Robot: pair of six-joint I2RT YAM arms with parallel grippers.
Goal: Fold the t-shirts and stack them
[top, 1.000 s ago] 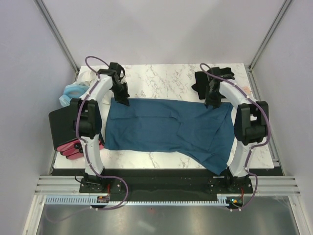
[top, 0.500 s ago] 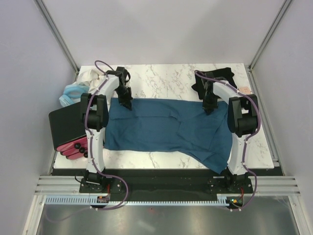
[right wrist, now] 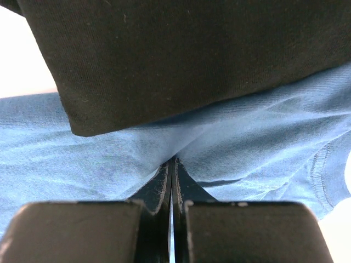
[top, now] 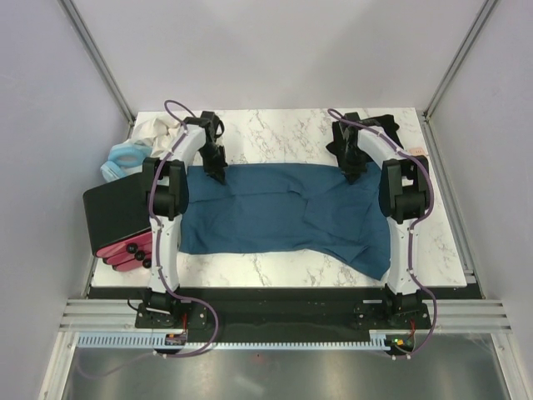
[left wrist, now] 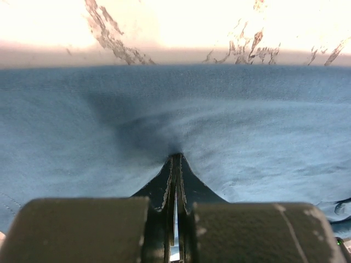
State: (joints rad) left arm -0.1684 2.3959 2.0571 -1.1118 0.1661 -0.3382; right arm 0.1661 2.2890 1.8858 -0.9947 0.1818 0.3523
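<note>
The dark teal-blue t-shirt point(top: 275, 212) lies spread wide across the middle of the marble table. My left gripper point(top: 218, 173) is at its far left edge, jaws shut, with teal fabric point(left wrist: 109, 126) puckered at the tips point(left wrist: 175, 158). At the far right edge my right gripper point(top: 354, 172) is shut on the same shirt point(right wrist: 258, 137), the cloth bunching at its tips point(right wrist: 174, 160). The black t-shirt point(top: 380, 130) sits crumpled at the back right, just behind the right gripper; in the right wrist view the black t-shirt point(right wrist: 192, 55) overlaps the teal one.
A pale blue ring-shaped item point(top: 123, 157) and a white cloth point(top: 154, 127) lie at the back left corner. A black box point(top: 112, 212) and a pink object point(top: 117, 254) sit at the table's left edge. Bare marble point(top: 275, 137) shows behind the shirt.
The right gripper has closed on the shirt's far right edge. Both grippers moved down onto the shirt, and the shirt's near right corner has drawn in from the front edge.
</note>
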